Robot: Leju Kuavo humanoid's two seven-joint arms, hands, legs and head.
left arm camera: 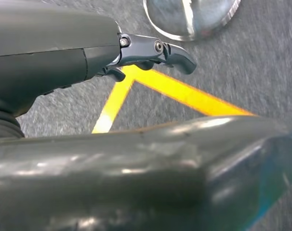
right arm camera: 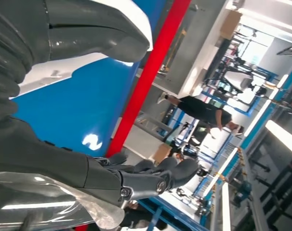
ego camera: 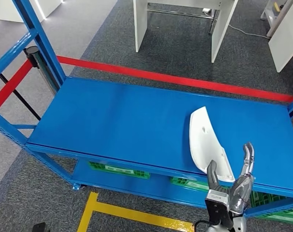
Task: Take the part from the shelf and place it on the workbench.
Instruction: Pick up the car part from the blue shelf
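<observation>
A white curved plastic part (ego camera: 207, 142) lies on the blue shelf top (ego camera: 119, 121), toward its right front edge. My right hand (ego camera: 232, 181) reaches up from below at the shelf's front edge, thumb and fingers spread on either side of the part's near end, holding nothing. In the right wrist view the white part (right arm camera: 60, 72) shows between the thick thumb (right arm camera: 97, 31) and the darker fingers (right arm camera: 152, 180). My left hand (left arm camera: 100, 53) hangs low over grey carpet with its fingers (left arm camera: 163, 50) stretched out and nothing in them.
Blue uprights (ego camera: 39, 41) frame the shelf at the left. Green crates (ego camera: 119, 170) sit on the lower shelf. A red barrier tape (ego camera: 167, 77) runs behind the shelf. White table legs (ego camera: 139, 24) stand beyond it. Yellow floor tape (ego camera: 119, 212) marks the carpet in front. A person (right arm camera: 203, 110) stands far off.
</observation>
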